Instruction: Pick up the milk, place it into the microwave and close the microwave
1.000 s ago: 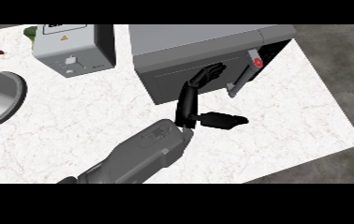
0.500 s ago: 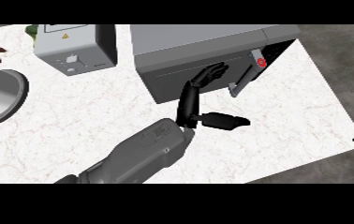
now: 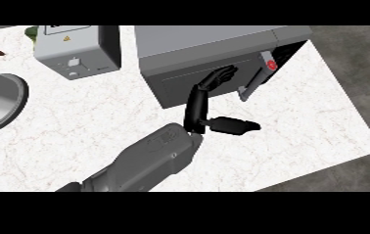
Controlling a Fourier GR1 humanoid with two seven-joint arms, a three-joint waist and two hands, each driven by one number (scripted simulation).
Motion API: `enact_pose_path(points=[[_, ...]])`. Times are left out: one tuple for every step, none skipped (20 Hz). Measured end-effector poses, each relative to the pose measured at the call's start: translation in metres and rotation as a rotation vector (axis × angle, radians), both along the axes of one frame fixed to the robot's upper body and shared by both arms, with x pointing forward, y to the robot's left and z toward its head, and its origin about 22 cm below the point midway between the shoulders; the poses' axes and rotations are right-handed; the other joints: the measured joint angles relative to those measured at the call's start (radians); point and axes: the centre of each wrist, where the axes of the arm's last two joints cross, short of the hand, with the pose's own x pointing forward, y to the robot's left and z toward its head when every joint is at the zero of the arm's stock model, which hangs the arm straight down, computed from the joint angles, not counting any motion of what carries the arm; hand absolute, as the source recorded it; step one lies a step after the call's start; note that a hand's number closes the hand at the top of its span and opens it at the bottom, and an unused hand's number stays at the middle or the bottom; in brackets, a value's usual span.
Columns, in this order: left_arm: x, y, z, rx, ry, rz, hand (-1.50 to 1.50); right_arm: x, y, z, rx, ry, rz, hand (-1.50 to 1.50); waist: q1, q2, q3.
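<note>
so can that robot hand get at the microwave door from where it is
Probably yes. The robot hand is open, its fingers already laid against the microwave door, with nothing between them. The door handle lies just to the right.

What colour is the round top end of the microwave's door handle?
Red, on the top end of the door handle; it shows best in the head view.

Bright, even, shadowless light; no glare or blur.

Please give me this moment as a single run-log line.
phase: closing microwave | left hand: open, fingers on door | right hand: not in view | milk: not visible
</note>
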Motion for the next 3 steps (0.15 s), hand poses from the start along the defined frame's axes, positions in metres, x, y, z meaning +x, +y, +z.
enact_pose_path(points=[[-0.0001,0.0002,-0.0003,-0.003,-0.003,0.001,-1.5,0.0014,-0.0011,0.0004,0.006,0.005,0.005,-1.5,-0.002,0.001,0.0],[0.0,0.0002,-0.0005,-0.004,-0.005,0.002,-1.5,0.003,-0.0023,0.0011,0.013,0.007,0.011,-1.5,-0.002,0.001,0.0],[0.0002,0.0004,-0.0007,-0.006,-0.007,0.002,-1.5,0.0041,-0.0039,0.0007,0.017,0.015,0.015,-1.5,-0.002,0.001,0.0]])
